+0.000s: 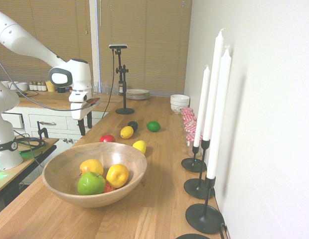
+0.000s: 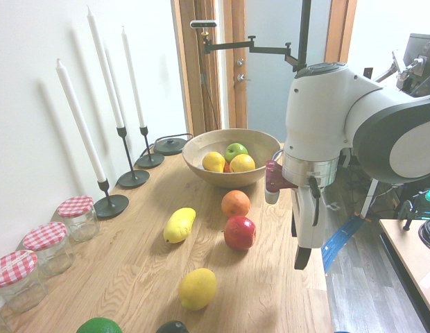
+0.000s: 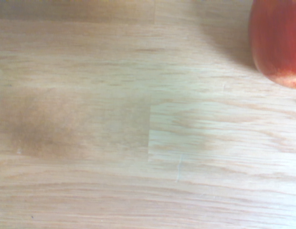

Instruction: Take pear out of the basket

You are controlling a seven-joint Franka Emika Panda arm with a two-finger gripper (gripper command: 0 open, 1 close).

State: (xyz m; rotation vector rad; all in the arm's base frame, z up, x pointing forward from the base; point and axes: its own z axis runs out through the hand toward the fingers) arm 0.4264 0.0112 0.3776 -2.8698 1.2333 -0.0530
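Pear (image 1: 117, 176) sits inside the basket (image 1: 94, 174), at the side nearer the candles (image 1: 218, 114). It shares the basket with a plain yellow fruit (image 1: 91, 167), a green apple (image 1: 91, 183) and a reddish fruit (image 1: 108, 186), the last mostly hidden under the others. Basket rests upright on the wooden counter (image 1: 161, 209).

Gripper (image 1: 86, 130): jaws open, fingers apart and pointing down, nothing held. It hangs well apart from the basket, over the counter's edge region on the side away from the wall (image 1: 264, 119). Not touching the pear.

Loose on the counter, outside the basket: an orange (image 2: 235, 203) and, just beside it, a red apple (image 2: 240, 232); two lemons, one (image 2: 179, 225) near the orange, the other (image 2: 198, 288) farther from the basket; a dark fruit (image 2: 173, 327) and a green fruit (image 2: 99, 326) farther still. Wrist view shows bare wood and part of the red apple.

Along the wall: white candles upright in black holders (image 1: 198, 188), then jars (image 2: 47, 247) with red-checked lids. White bowls (image 1: 179, 103) and stacked plates (image 1: 138, 93) stand beyond.
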